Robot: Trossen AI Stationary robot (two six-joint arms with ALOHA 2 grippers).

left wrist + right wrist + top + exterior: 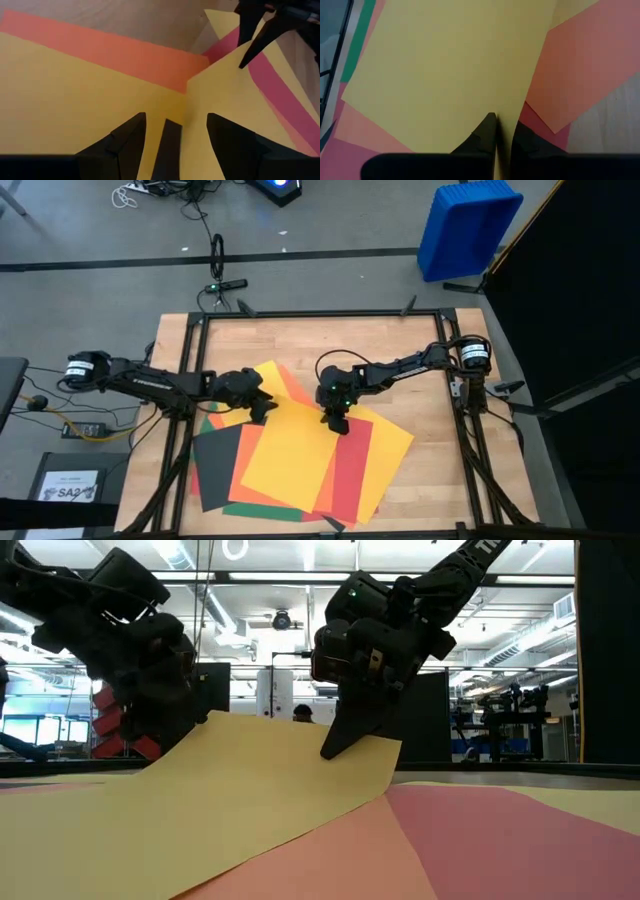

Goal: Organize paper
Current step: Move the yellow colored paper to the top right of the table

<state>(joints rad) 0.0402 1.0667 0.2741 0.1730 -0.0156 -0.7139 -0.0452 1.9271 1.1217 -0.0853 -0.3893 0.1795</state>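
Yellow top sheet (300,455) lies uppermost on a loose fan of paper (235,470) on the wooden table (420,350), seen from above. Left gripper (262,408) sits at the sheet's far left corner; right gripper (336,420) at its far right edge. Counted in the pile: three yellow, at least one orange, one red, one green, two dark grey. Edges overlap, so the count is a minimum.

Low view: the yellow sheet's far edge is lifted off the pile, sloping up to both grippers. Right gripper (345,745) has it pinched at the corner, fingers closed tight on the paper. Left gripper (150,735) is at the other raised end; whether it holds cannot be told here.

Left wrist view: left gripper (175,135) has its jaws standing apart astride the yellow edge, not clamped. An orange strip (110,50) and a red strip (280,95) show beyond.

Right wrist view: right gripper (504,132), fingers pressed together on the yellow sheet, with orange (590,65), red and green peeking out around it.

Step in hand, as I read it: lifting the top yellow sheet to square it. Next move likely calls for the left jaws to close, then both arms shifting together so the thin sheet doesn't buckle.
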